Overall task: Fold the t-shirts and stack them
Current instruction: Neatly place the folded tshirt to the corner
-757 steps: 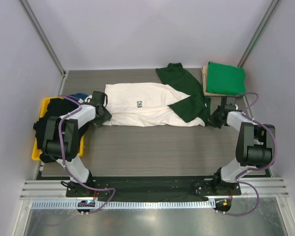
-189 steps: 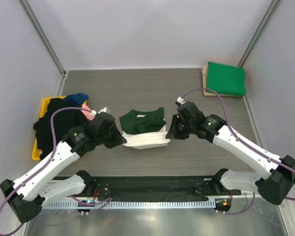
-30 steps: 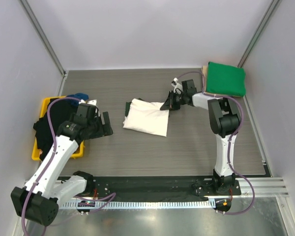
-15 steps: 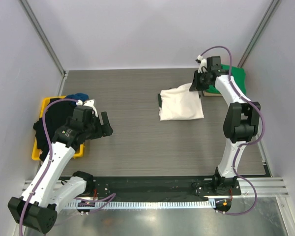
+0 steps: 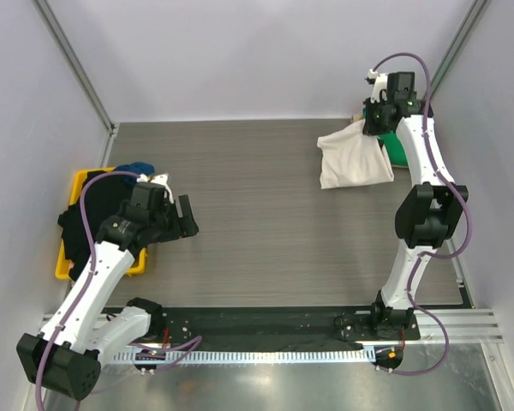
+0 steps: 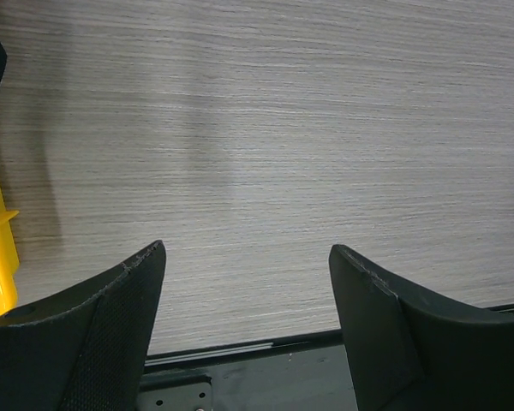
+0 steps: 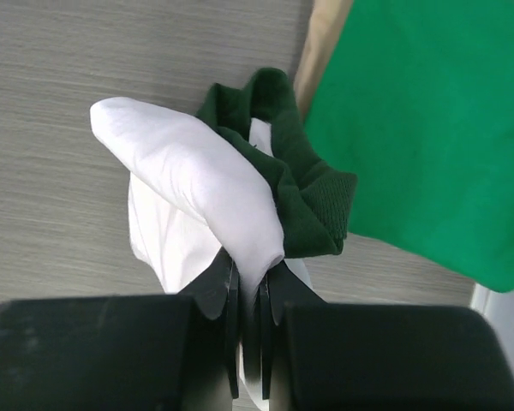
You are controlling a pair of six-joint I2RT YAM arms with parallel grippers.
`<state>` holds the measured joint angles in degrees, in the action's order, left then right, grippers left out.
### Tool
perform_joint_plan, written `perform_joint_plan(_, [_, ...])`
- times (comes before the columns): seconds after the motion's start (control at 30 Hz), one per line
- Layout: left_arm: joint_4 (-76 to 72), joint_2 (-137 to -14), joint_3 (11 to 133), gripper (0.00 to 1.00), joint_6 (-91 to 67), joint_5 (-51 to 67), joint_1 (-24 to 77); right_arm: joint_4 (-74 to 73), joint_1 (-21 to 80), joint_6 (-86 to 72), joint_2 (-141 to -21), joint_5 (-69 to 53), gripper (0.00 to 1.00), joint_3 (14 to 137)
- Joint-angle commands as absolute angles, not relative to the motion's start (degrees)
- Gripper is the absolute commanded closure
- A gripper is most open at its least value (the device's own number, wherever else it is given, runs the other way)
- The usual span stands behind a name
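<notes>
Right end effector (image 7: 249,287): pressed together on a bunched fold of the cream t-shirt (image 5: 353,159); you see cloth squeezed between the tips in the wrist view

Cream t-shirt: a folded bundle at the upper right of the top view, hanging from the grip; dark green trim shows beside the pinch; you cannot tell whether its lower edge touches the bench (image 5: 257,171)

Just changed: a second ago the bundle lay flat near mid-frame; half a second ago it was partway right; now it is lifted and carried to the edge of the green t-shirt (image 7: 411,128)

Green t-shirt: folded on a folded tan t-shirt in the upper right corner; just beside the bundle, largely hidden by the arm from above

Meaning for you: folding of this shirt looks finished; the stacking step is in hand; the bundle is not yet over the green one

Risk: a grip on one bunched fold may let the layers open on release

Left end effector (image 6: 244,257): spread, holding nothing, over bare bench beside the yellow tray (image 5: 64,257) at left

Left to do: the dark heap of t-shirts (image 5: 90,210) in the tray looks unfolded
</notes>
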<state>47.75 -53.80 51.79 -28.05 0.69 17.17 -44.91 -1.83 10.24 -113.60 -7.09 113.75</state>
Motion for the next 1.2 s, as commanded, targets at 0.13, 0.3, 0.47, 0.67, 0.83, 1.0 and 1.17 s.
perform_joint_plan(0.13, [45.53, -54.4, 51.68, 0.22, -28.04, 1.93, 17.31, -44.03, -3.95, 14.67, -111.97, -4.4, 0.99, 124.0])
perform_joint_plan(0.3, [45.62, -55.19, 51.59, 0.23, -28.04, 1.93, 17.4, -44.03, -5.1, 15.82, -112.94, -4.48, 0.99, 127.7])
perform_joint_plan(0.47, [45.79, -55.46, 51.68, 0.24, -28.12, 1.58, 17.58, -44.21, -6.59, 17.05, -113.2, -5.18, 0.99, 130.69])
perform_joint_plan(0.67, [45.88, -56.07, 51.68, 0.24, -28.21, 1.41, 18.1, -43.95, -8.35, 17.67, -113.29, -6.06, 0.99, 132.89])
perform_joint_plan(0.83, [45.88, -56.42, 51.77, 0.25, -28.21, 1.06, 18.46, -43.95, -8.96, 18.1, -114.96, -6.5, 0.99, 134.03])
perform_joint_plan(1.0, [45.97, -56.78, 51.68, 0.25, -28.48, 0.35, 19.25, -43.77, -9.84, 19.16, -117.33, -5.98, 0.99, 134.03])
perform_joint_plan(1.17, [46.32, -57.3, 51.77, 0.25, -28.65, 0.35, 20.04, -41.5, -11.51, 19.86, -120.58, -5.63, 0.99, 136.41])
